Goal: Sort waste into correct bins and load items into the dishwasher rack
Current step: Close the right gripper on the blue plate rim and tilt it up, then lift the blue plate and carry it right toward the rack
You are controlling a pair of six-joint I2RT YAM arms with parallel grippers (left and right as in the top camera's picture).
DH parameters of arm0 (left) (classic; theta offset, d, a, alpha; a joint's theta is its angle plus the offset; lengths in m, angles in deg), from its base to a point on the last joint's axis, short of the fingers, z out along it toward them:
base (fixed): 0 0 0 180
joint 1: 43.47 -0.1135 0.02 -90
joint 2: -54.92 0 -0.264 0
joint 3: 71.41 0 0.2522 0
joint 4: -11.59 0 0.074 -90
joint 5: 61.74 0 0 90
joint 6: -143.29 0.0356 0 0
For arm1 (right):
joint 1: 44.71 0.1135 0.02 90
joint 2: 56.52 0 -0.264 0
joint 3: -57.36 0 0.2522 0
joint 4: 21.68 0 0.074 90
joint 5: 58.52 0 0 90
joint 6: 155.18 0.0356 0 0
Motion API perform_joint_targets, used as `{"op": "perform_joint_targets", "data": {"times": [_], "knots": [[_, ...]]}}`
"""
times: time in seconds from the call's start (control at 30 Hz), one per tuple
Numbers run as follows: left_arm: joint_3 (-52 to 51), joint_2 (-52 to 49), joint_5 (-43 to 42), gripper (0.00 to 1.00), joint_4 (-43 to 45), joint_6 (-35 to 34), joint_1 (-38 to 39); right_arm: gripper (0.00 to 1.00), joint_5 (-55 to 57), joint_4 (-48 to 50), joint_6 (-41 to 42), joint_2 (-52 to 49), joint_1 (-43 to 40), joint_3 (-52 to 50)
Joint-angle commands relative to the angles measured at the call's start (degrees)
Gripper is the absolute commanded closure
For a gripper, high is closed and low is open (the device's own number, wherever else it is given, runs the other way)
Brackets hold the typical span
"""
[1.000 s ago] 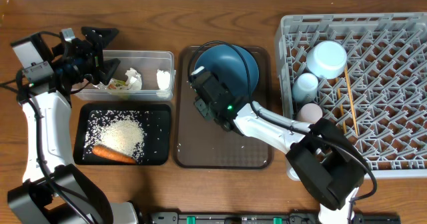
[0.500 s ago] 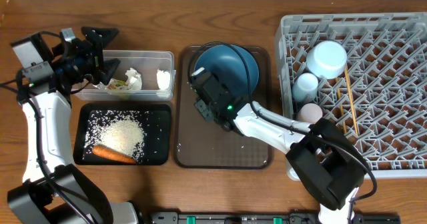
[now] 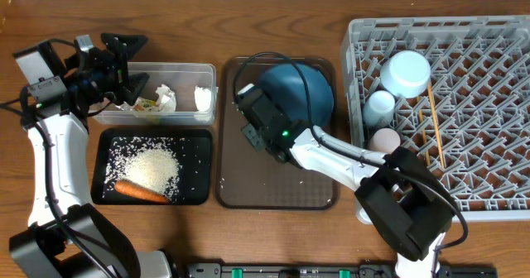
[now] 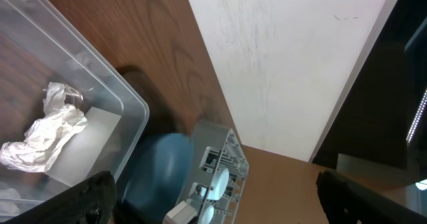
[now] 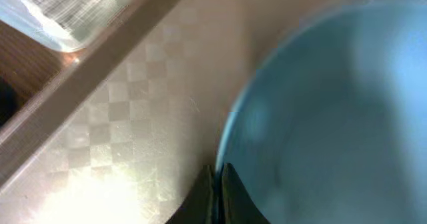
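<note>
Sitting right at the left rim of the blue plate (image 3: 302, 88), your right gripper (image 5: 217, 184) has its jaws closed, with the rim pinched between them. Plate lies at the far end of the brown tray (image 3: 273, 187), beside the dishwasher rack (image 3: 497, 146), not in it. Your left gripper (image 3: 132, 65) hangs spread wide and empty over the left end of the clear tub (image 3: 178, 66) — paper wads (image 3: 166, 98) inside.

Fig. 1. My workplace: a robot test bench staged as a kitchen, with wooden table (image 3: 273, 237), bare white wall (image 4: 280, 57), grey dishwasher rack (image 3: 489, 129).
</note>
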Motion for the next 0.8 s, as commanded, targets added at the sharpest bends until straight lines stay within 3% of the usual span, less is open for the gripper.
{"op": "perform_joint_targets", "data": {"times": [0.0, 0.23, 0.5, 0.77], "knots": [[-0.22, -0.07, -0.59, 0.02, -0.13, 0.11, -0.2, 0.99, -0.5, 0.33, -0.02, -0.61, 0.17, 0.04], [-0.22, -0.07, -0.59, 0.02, -0.13, 0.11, -0.2, 0.99, -3.78, 0.33, 0.0, 4.79, 0.15, 0.04], [-0.22, -0.07, -0.59, 0.02, -0.13, 0.11, -0.2, 0.99, -12.96, -2.32, 4.72, 21.77, -2.69, 0.04], [-0.22, -0.07, -0.59, 0.02, -0.11, 0.11, -0.2, 0.99, -35.17, -8.66, 12.48, 39.91, -16.96, 0.04]]}}
